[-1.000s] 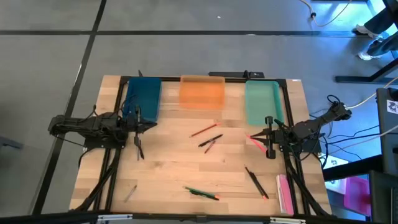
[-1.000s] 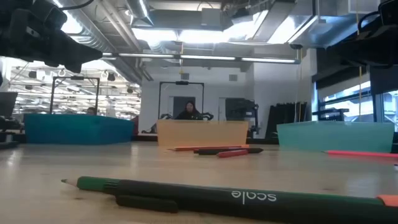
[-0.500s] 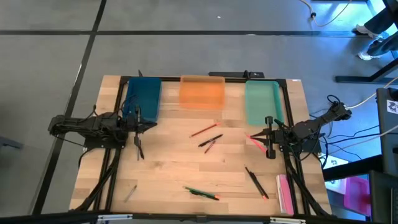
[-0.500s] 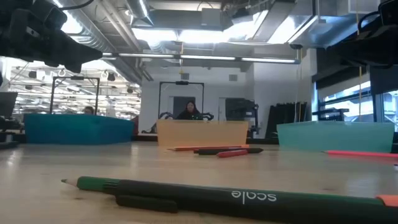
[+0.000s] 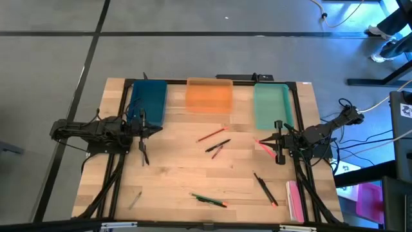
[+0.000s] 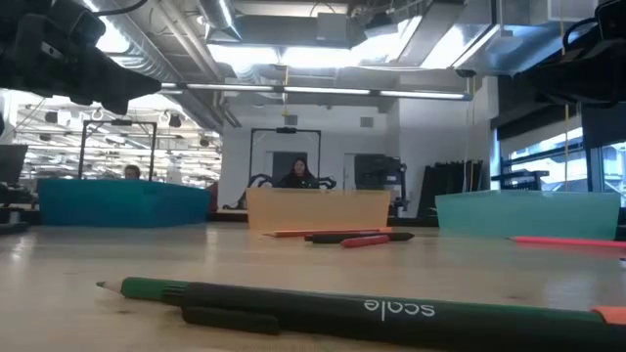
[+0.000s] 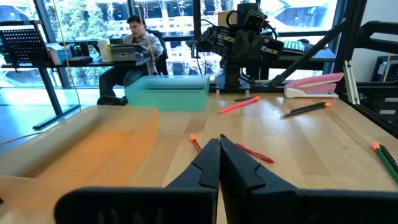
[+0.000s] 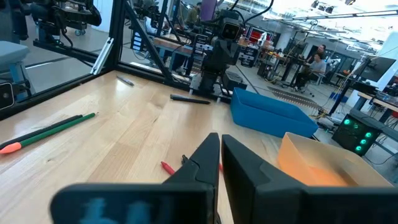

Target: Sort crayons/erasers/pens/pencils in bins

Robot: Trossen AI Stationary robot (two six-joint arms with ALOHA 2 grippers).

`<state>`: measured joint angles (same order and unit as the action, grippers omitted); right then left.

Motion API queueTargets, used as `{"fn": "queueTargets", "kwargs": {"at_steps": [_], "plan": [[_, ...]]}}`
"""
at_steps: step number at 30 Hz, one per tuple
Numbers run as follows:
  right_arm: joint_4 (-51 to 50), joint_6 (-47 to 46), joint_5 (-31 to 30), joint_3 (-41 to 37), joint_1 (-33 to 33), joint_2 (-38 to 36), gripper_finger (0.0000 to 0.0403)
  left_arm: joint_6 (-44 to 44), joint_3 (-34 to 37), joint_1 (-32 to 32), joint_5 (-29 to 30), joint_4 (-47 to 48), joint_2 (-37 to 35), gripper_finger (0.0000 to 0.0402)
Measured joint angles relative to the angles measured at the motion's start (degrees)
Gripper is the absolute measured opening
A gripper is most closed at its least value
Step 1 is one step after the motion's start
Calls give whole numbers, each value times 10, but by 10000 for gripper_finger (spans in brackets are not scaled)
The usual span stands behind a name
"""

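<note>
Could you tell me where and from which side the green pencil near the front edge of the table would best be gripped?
The green pencil lies flat on bare wood, with a shorter dark stick close along part of it. I would grip mid-shaft, coming straight down, fingers closing across its width. Both the left gripper and the right gripper, shut, wait at the table's sides.

The pale wooden plank bench [image 5: 174, 174] stands on a grey floor [image 5: 193, 58] crossed by dark lines. A pink stapler [image 5: 293, 200] lies near the bench's front right corner. Beyond the bench, a seated person [image 7: 138, 43] works at a desk by tall windows [image 7: 93, 12].
</note>
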<state>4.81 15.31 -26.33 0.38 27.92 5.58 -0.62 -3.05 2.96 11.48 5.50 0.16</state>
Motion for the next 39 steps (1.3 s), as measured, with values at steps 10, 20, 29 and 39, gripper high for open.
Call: {"fn": "queueTargets", "kwargs": {"at_steps": [10,20,29,39], "plan": [[123,62,-1,0,0,0,23,0,0,0,0,0,0,0],[183,-1,-3,0,0,0,23,-6,0,0,6,-6,0,0],[209,2,-96,8,0,1,23,-25,-63,-1,42,-78,12,0],[66,15,-116,128,0,17,23,-4,-319,-1,41,179,226,0]]}}
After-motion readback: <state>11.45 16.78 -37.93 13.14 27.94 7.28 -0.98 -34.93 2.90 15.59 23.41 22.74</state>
